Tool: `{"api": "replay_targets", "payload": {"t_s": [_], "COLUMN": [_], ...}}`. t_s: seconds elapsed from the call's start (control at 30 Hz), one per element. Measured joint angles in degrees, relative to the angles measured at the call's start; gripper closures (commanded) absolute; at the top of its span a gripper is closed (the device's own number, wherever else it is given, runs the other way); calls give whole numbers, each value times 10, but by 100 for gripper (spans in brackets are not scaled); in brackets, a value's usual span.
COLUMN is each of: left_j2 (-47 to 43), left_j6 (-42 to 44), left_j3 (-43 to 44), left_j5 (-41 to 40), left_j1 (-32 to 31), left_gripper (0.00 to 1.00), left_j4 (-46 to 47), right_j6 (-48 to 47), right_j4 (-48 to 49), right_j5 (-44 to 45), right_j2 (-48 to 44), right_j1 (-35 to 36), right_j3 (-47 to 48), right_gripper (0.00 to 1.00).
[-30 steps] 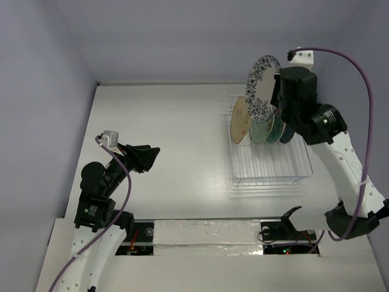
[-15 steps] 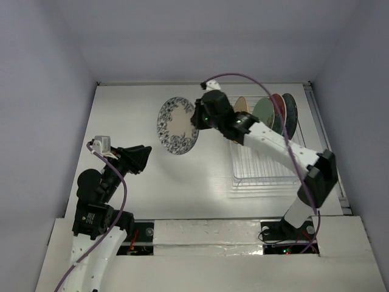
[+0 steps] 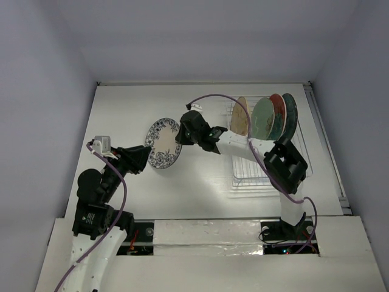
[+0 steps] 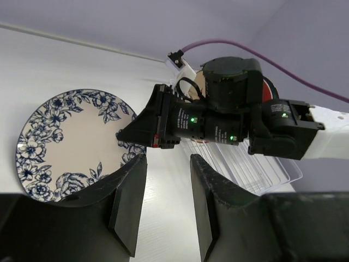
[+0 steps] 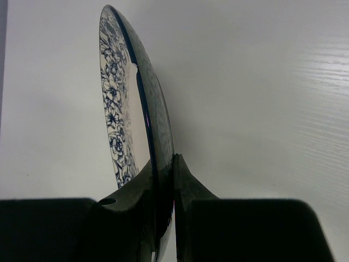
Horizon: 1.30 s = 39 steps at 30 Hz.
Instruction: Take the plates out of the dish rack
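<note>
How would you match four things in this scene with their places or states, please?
Things:
1. blue floral plate
2. left gripper
3. dark teal plate
4. tan-backed plate

Places or states:
A. leftmost in the dish rack
B. open and empty
C. pinched at its rim by the right gripper
D. rightmost in the dish rack

Pairs: 1-C, 2-B, 3-D, 4-A

You've got the dish rack (image 3: 267, 173) on the rt side of the table (image 3: 152, 103), w/ four plates (image 3: 265, 118) standing on edge in a row at its far end. The fifth plate (image 3: 163, 143) is out of the rack, to its left over mid-table, tilted on edge & pinched at its rt rim by the right gripper (image 3: 180, 137). Your left gripper (image 3: 144, 157) sits just left of that plate at its near-left rim, w/ the plate's lower edge behind its fingers; contact can't be told.
</note>
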Motion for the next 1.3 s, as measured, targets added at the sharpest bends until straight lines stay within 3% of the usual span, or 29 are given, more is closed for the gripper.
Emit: {"api": "replay_targets", "payload": {"t_s": [0.07,0.13,0.27,0.37,0.5,0.63,0.77,0.87,0.93,1.0,1.03,1.07,1.1,1.13,1.3], "left_j2": [0,0,0,0,0,0,0,0,0,0,0,0,0,0,0], "left_j6": [0,0,0,0,0,0,0,0,0,0,0,0,0,0,0], "left_j3": [0,0,0,0,0,0,0,0,0,0,0,0,0,0,0], "left_j5": [0,1,2,2,2,2,2,2,2,2,2,2,2,2,2], "left_j1": [0,0,0,0,0,0,0,0,0,0,0,0,0,0,0], "left_gripper": [65,65,65,65,65,65,65,65,65,65,65,65,65,65,65], "left_j4": [0,0,0,0,0,0,0,0,0,0,0,0,0,0,0], "right_j6": [18,32,46,54,58,57,49,40,24,2,-7,-17,-32,-38,-91], "right_j4": [13,31,63,70,72,74,82,78,64,45,37,31,23,15,-25], "right_j5": [13,17,32,37,41,43,47,50,52,55,58,65,74,87,177], "right_j2": [2,7,19,26,27,27,26,19,-3,-43,-70,-101,-138,-176,-353], "right_j1": [-2,-4,-4,-3,-3,-3,-3,-3,-3,-3,-3,-3,-3,-3,-18], "right_j3": [-17,-24,-42,-64,-93,-103,-103,-103,-104,-107,-109,-112,-116,-118,-119], "right_gripper": [81,74,51,42,41,16,7,6,9,29,43,80,92,99,100]}}
